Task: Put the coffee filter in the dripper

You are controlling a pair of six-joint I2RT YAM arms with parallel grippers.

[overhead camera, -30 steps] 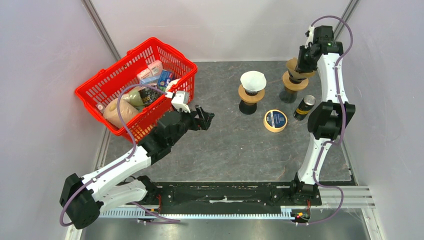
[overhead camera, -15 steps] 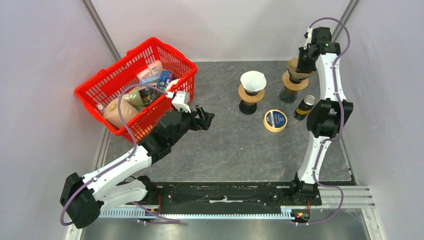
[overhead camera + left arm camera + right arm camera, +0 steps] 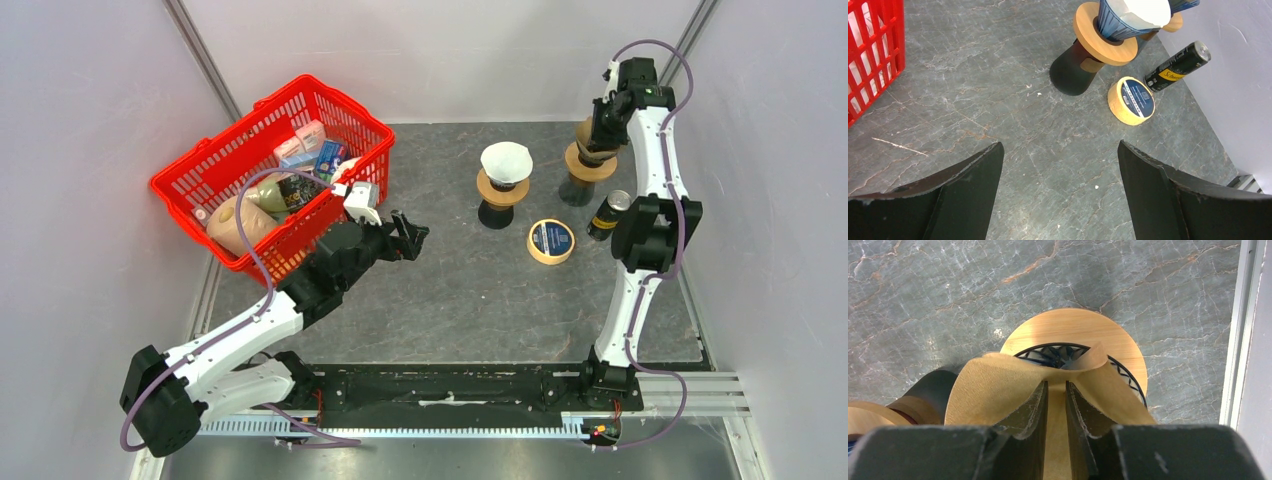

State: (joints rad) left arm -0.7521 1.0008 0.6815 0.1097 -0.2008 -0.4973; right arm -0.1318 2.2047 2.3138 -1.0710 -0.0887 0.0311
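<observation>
A brown paper coffee filter (image 3: 988, 385) is pinched in my right gripper (image 3: 1057, 384), whose jaws stand close together on a fold of it. It hangs crumpled over the dripper (image 3: 1108, 332), a ribbed cup in a round wooden collar on a dark stand. The top view has this dripper (image 3: 590, 168) at the back right, with the filter (image 3: 588, 133) under my right gripper (image 3: 603, 122). A second dripper (image 3: 505, 172) to its left holds a white filter (image 3: 1145, 11). My left gripper (image 3: 410, 232) is open beside the basket, nothing between its fingers (image 3: 970, 185).
A red basket (image 3: 215, 160) full of groceries stands at the back left. A roll of tape (image 3: 551, 241) and a dark can (image 3: 609, 214) lie in front of the two drippers. The enclosure wall runs close behind and to the right of my right arm.
My right gripper has moved slightly lower with the brown filter and tightened a little on it. The left arm has not moved.
</observation>
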